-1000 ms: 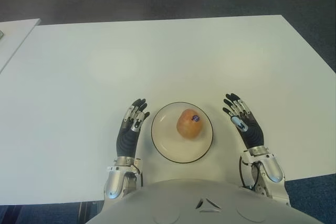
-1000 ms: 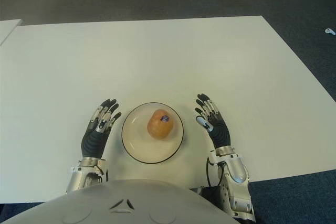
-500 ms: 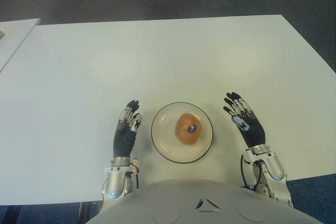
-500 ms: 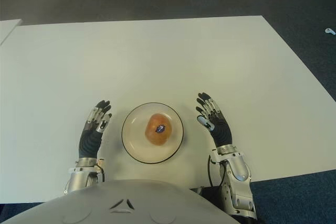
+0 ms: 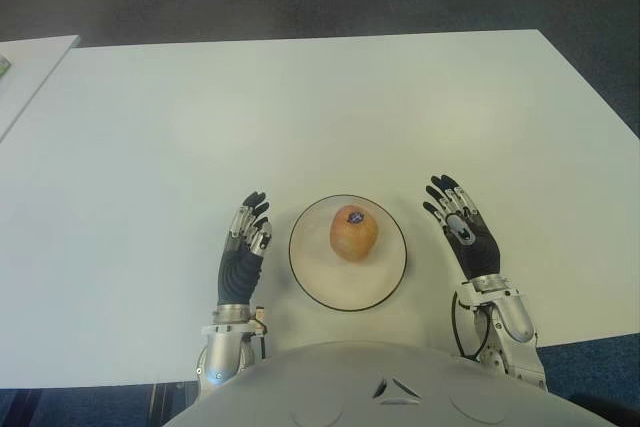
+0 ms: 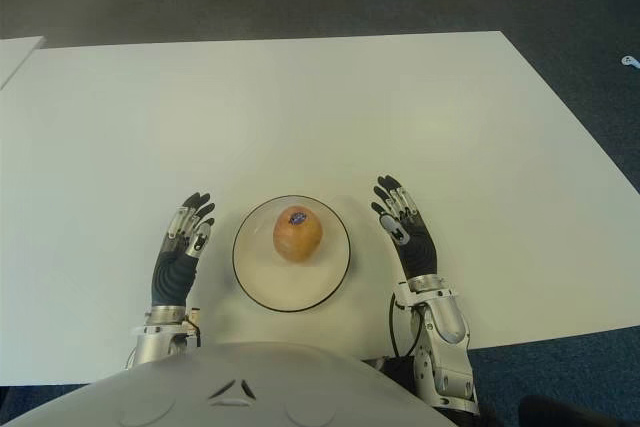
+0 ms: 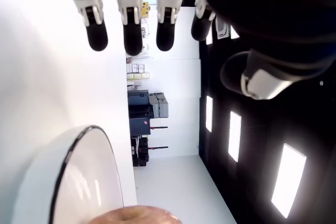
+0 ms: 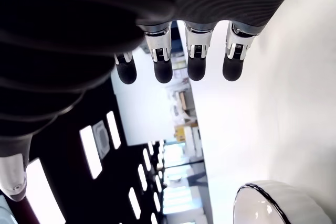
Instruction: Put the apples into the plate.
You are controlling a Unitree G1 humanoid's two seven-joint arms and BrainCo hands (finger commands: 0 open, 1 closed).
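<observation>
Head stereo pair looks steeply down at the bench (image 5: pixel 300 107) (shared scene); wrist cameras view fingers closely, sharing the plate (image 7: pixel 68 182).

The robot's own torso (image 5: pixel 380 387) hides the middle of the near edge of the tabletop (image 5: pixel 300 107) and part of both forearms. In the left wrist view only a sliver of the apple (image 7: pixel 137 215) shows, and the plate (image 7: pixel 73 171) is cut by the edge. The apple's sticker (image 5: pixel 352 216) is too small to read.

The tabletop (image 5: pixel 300 107) is evenly and brightly lit from above, only faint shadows are cast, and ceiling lights are overexposed in both wrist views.
</observation>
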